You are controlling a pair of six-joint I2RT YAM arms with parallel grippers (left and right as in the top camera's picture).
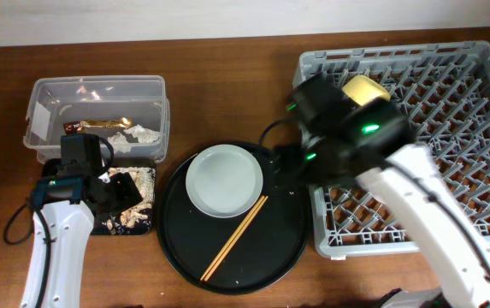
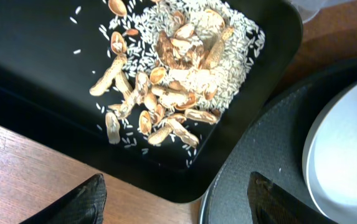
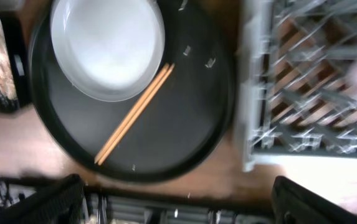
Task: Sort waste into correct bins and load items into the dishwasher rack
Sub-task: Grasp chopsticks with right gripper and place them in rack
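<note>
The shallow black tray (image 2: 35, 74) holds tan food scraps (image 2: 172, 81) with rice grains. My left gripper (image 2: 178, 205) is open and empty, over that tray's corner and the table; it also shows in the overhead view (image 1: 112, 190). The clear tub (image 1: 56, 94) holds a brown-and-gold wrapper (image 1: 103, 125) and white tissue (image 1: 139, 134). The pale plate (image 1: 223, 180) and chopsticks (image 1: 234, 227) lie on the round black tray (image 1: 176, 231). The yellow bowl (image 1: 364, 88) sits in the grey rack (image 1: 450, 128). My right gripper (image 3: 178, 202) is open and empty. A pink cup is partly in view.
The right arm (image 1: 356, 128) hangs over the rack's left edge and hides part of it. The round tray (image 3: 184, 124) sits close between the black tray and the rack (image 3: 253, 93). Bare wooden table (image 1: 227, 77) lies behind the round tray.
</note>
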